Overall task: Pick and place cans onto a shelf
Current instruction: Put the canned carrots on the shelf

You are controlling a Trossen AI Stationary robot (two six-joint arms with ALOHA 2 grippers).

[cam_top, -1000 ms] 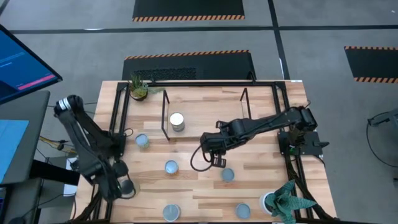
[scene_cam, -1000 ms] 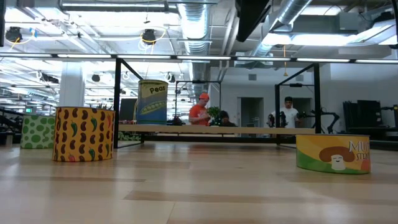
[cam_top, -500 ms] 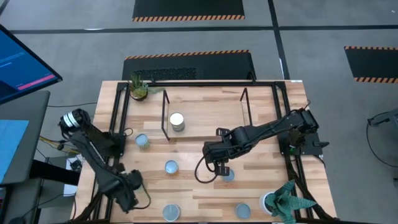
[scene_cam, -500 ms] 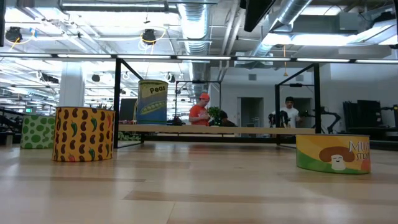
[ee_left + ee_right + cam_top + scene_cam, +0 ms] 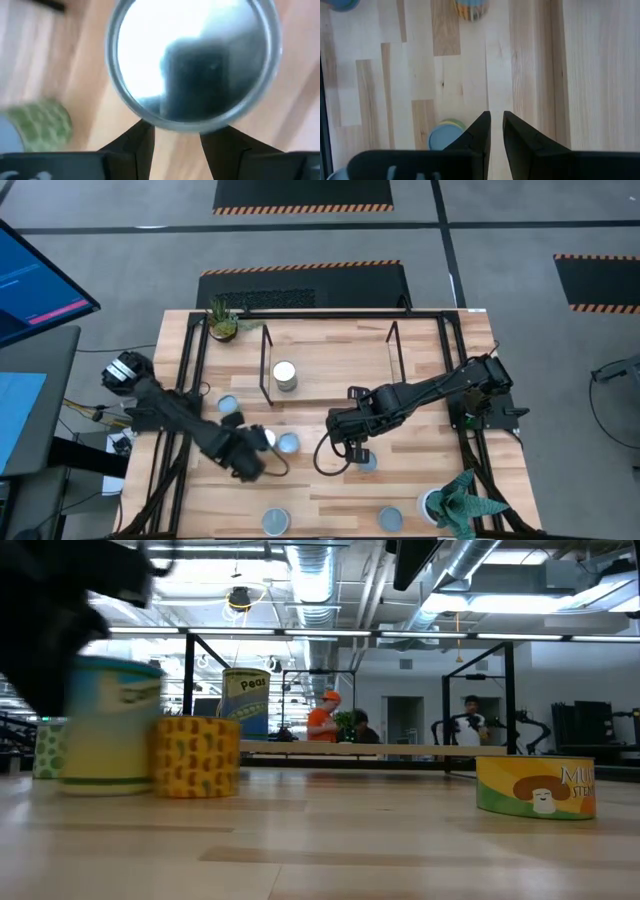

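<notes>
- The left claw (image 5: 247, 452) is only part open around a pale, white-topped can (image 5: 262, 438). In the low view that can looks clear of the worktop (image 5: 420, 480). It fills the left wrist view so fully that we cannot see how deep the grip sits. If it is only a fingertip hold, we judge a fast swing could twist the can or drop it.
- The held can hangs just at 9 o'clock of a yellow spotted can (image 5: 288, 444) near the worktop's centre. They are so close that any drift toward 3 o'clock would knock the standing can aside or tip it.
- The shelf (image 5: 340, 380) lies toward 12 o'clock from the held can. A peas can (image 5: 285, 375) already stands at its 9 o'clock end, by the black corner rod. If we come in low or too far toward that end, we could strike the rod or shove the peas can off the board.
- The right claw (image 5: 352, 442) hovers at 3 o'clock of the yellow can. It is empty and open only to a narrow slit. A blue-topped can (image 5: 366, 463) sits just at its 5 o'clock. With the gap that small it cannot straddle the can, so lowering it now would press on the lid or push the can away.
- Both arms crowd the middle of the worktop. A straight carry to the shelf's free 3 o'clock part would cross the right arm, and we risk a collision.
</notes>
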